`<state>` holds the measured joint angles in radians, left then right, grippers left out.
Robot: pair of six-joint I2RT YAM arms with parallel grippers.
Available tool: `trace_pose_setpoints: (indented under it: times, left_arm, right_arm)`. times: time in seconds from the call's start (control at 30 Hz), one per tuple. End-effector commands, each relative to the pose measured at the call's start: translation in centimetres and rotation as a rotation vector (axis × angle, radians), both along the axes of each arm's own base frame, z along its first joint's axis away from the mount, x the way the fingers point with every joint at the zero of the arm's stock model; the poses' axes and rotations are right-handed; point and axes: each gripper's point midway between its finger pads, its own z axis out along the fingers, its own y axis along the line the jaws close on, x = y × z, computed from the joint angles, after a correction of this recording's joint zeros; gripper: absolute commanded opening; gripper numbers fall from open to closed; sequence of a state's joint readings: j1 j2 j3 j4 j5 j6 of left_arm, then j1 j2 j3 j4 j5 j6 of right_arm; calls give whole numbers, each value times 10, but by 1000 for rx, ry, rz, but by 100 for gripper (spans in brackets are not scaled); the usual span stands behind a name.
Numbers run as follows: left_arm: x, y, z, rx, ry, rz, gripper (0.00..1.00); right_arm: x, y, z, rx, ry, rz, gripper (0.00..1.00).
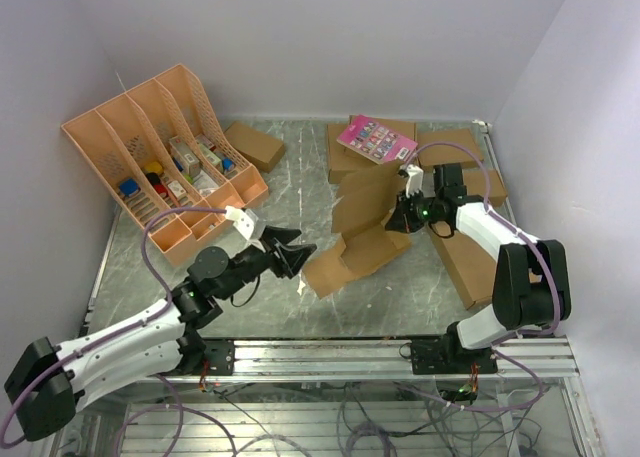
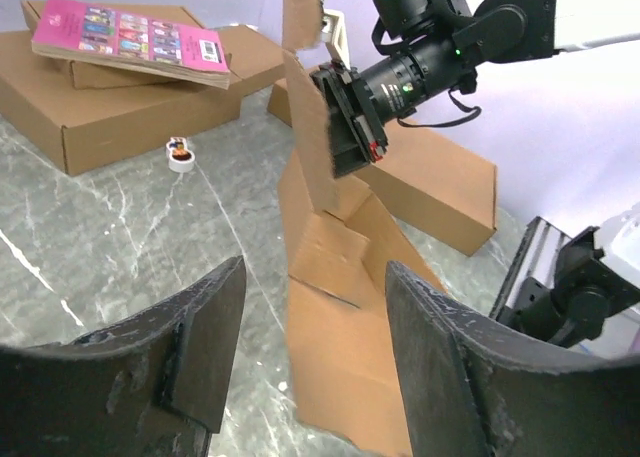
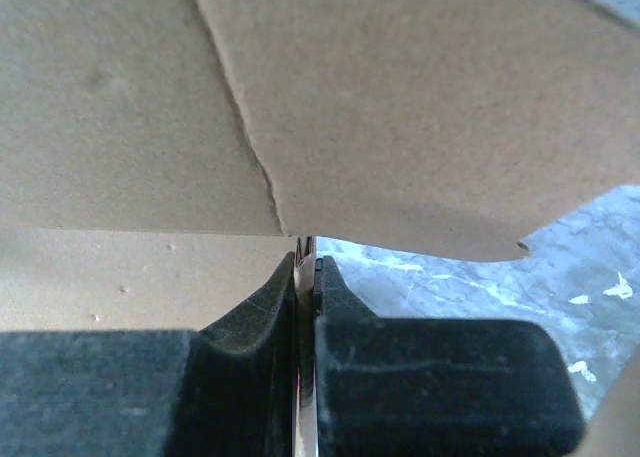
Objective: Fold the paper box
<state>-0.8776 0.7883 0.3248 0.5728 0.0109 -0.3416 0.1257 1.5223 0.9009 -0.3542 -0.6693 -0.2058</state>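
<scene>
Your right gripper (image 3: 305,265) is clenched on a raised flap of the paper box (image 1: 352,249), which lies partly folded at the middle of the table (image 1: 400,295). Your left gripper (image 1: 288,245), jaws spread and holding nothing, hovers just left of the box's near end.

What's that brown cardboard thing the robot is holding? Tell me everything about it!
The paper box is plain brown cardboard: one cut-out sheet with flaps, creases and notches, not yet box-shaped. Its near end lies on the grey marbled table; its far end stands up. The right gripper pinches that raised flap. The open left gripper is by the near end.
</scene>
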Motion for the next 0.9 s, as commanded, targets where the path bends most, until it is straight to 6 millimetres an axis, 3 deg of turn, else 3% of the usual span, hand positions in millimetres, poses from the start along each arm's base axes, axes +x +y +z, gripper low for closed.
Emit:
trace_pose_setpoints:
  times: [0.0, 0.27, 0.4, 0.5, 0.87]
  left_arm:
    - [-13, 2, -6, -14, 157, -31, 66]
    - [-20, -23, -6, -59, 356, -40, 49]
    - [-13, -33, -11, -71, 396, -10, 33]
    - [-2, -39, -25, -44, 423, 38, 21]
    - [41, -64, -36, 11, 384, 156, 22]
  right_arm:
    - [13, -4, -1, 34, 40, -147, 0]
    - [36, -18, 8, 78, 105, -411, 0]
    - [42, -18, 18, 106, 78, -446, 0]
    - [41, -18, 15, 109, 81, -443, 0]
    - [35, -14, 8, 101, 79, -410, 0]
